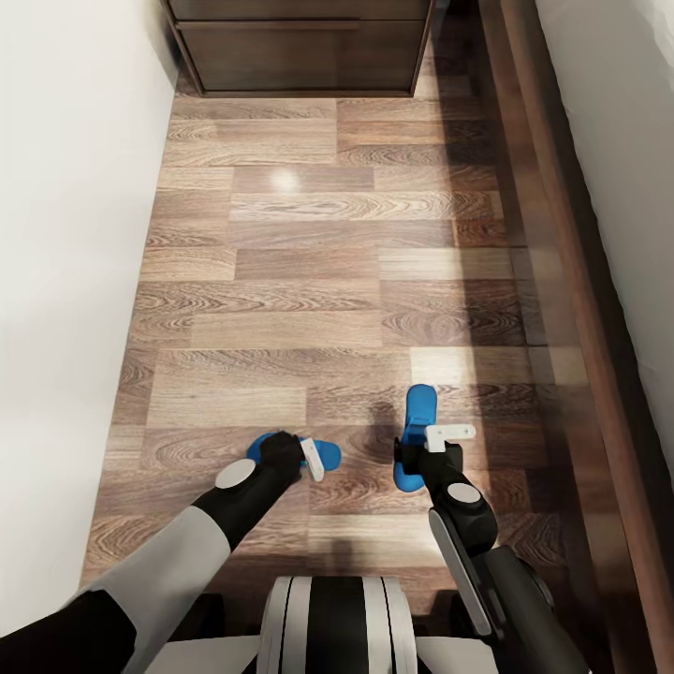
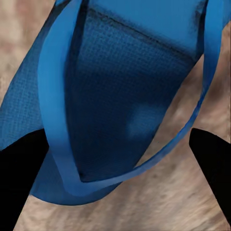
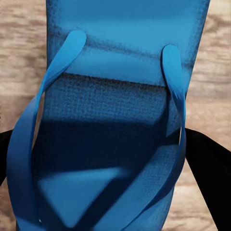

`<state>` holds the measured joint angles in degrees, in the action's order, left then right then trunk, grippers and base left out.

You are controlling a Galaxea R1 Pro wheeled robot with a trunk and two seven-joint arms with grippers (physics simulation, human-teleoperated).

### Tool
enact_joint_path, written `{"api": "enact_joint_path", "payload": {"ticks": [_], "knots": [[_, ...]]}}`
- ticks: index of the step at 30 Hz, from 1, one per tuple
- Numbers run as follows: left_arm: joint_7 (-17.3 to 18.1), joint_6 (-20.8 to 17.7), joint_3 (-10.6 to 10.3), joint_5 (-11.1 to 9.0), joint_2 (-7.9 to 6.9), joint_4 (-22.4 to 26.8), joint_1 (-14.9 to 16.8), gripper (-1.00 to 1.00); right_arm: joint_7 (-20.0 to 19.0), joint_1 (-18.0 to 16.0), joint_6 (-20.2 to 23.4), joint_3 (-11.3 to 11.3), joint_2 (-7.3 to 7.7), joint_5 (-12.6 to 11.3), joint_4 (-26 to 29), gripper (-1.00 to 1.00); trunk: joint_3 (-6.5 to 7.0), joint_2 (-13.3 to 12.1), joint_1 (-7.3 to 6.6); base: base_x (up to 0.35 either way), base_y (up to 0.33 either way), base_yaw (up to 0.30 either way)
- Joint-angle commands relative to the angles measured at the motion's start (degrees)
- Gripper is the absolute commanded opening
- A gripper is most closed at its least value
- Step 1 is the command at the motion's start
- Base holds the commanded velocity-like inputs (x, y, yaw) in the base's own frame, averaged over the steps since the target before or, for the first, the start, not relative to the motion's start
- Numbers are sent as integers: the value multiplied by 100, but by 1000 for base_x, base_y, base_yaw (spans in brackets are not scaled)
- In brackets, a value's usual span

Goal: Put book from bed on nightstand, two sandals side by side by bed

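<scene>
Blue sandals on plank floor (image 1: 309,271): my left end effector (image 1: 301,461) open over one sandal (image 1: 323,455), right end effector (image 1: 432,447) open over other sandal (image 1: 418,412).

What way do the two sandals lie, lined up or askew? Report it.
Askew. The left sandal lies crosswise under the left pincer; the right sandal points lengthwise toward the nightstand, under the right pincer.

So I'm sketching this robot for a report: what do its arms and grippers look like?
Each arm has a pale grey upper section, then glossy black links with a round grey cap near the wrist. The left gripper and right gripper have black fingers on black bases. In the wrist views the fingers look plain black.
</scene>
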<state>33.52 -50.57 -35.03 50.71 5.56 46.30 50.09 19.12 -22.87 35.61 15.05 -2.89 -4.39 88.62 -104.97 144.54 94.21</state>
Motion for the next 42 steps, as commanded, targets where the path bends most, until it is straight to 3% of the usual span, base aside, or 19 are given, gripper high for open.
{"api": "enact_joint_path", "payload": {"ticks": [1, 25, 42], "knots": [[59, 1, -7, 87, -2, 4, 2, -100, 51, -4, 18, 9, 2, -45, 6, -100, -3, 1, -1, 0, 0, 0], [130, 4, -4, 55, -36, 108, 1, -100, 57, -7, 34, -23, 0, -53, -2, -100, -3, 1, -1, 0, 0, 0], [85, -40, 87, 61, -44, 133, 1, -100, 81, -6, 34, 24, -1, -45, 6, -100, 374, -21, -45, 0, 0, 0]]}}
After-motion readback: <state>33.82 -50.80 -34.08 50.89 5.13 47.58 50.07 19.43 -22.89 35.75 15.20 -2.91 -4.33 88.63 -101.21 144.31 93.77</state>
